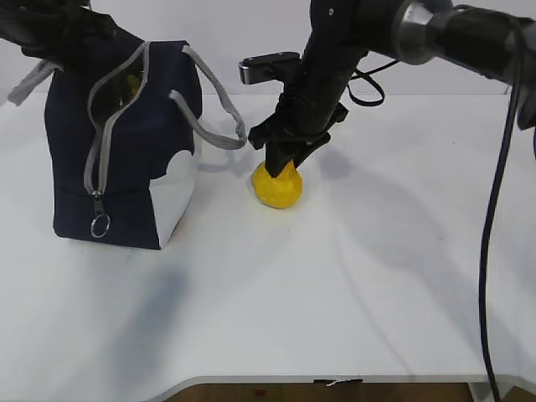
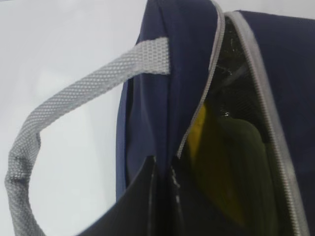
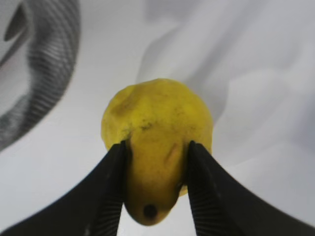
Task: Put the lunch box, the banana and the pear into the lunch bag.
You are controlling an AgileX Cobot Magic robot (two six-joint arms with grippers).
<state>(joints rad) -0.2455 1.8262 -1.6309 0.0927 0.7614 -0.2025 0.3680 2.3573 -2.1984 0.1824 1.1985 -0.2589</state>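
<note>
Right pincer (image 3: 153, 189) clamped on pear (image 3: 157, 147), narrow end, on surface (image 1: 335, 293). Lumpy skin, could slip on lift. Left pincer (image 2: 163, 196) clenched on bag (image 1: 126, 142) edge; opening narrow, pear may snag on zipper.

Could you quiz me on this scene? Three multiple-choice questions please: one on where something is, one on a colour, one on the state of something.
1. Where is the pear?
A. inside the bag
B. on the table, right of the bag
C. on top of the bag

2. What colour are the bag's handles?
A. grey
B. red
C. yellow

3. How is the bag's zipper?
A. fully shut
B. torn off
C. open

Answers:
1 B: the pear sits on the white table between the right gripper's fingers.
2 A: the webbing loops are grey.
3 C: the left wrist view looks through the gap onto something yellow inside.
</note>
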